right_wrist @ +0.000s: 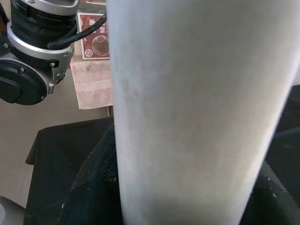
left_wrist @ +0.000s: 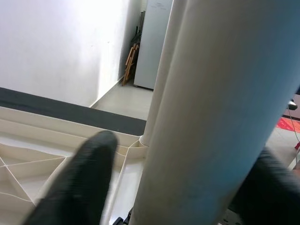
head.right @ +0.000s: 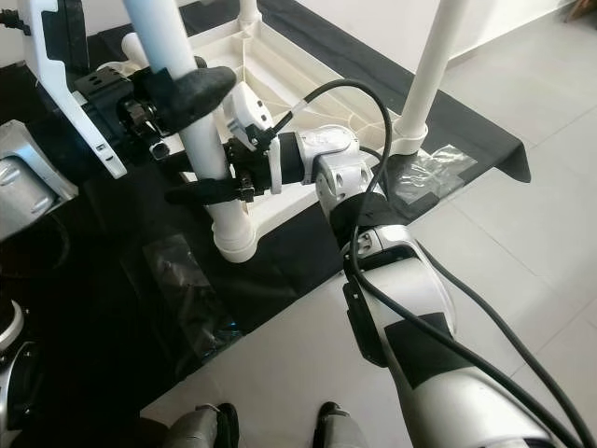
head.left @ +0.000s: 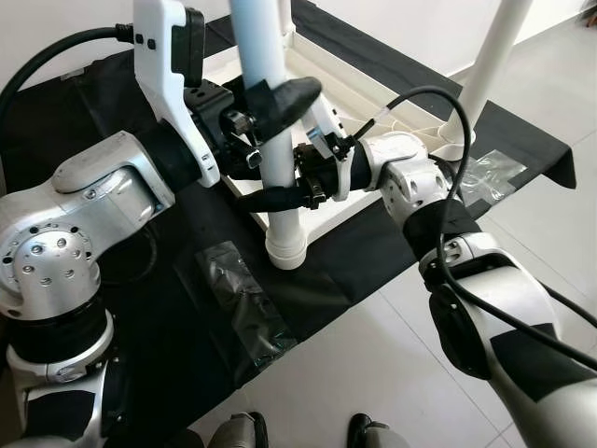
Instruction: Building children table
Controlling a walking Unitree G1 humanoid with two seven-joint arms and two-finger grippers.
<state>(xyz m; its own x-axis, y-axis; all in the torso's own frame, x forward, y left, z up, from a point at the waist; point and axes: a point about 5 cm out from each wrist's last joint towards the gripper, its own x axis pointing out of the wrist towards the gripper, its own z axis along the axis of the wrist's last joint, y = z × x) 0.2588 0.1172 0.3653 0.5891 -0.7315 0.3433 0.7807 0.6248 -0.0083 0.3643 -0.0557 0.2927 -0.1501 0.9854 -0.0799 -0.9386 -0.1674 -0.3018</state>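
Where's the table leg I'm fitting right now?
The white table leg stands upright at the near corner of the upturned tabletop, centre of the eye views, clamped by the right gripper below, with the left gripper open around it above.

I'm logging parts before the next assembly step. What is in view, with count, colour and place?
Tabletop: 1, white, upside down on the cloth.
Gripped leg: 1, white, upright at the tabletop's near corner.
Other legs: at least 2, white, upright at other corners.
Cloth: 1, black, spread on a table.
Plastic bags: 2, clear, on the cloth.
Floor: light tiles.
Left gripper: black fingers around the gripped leg, higher up.
Right gripper: black fingers around it, lower down.
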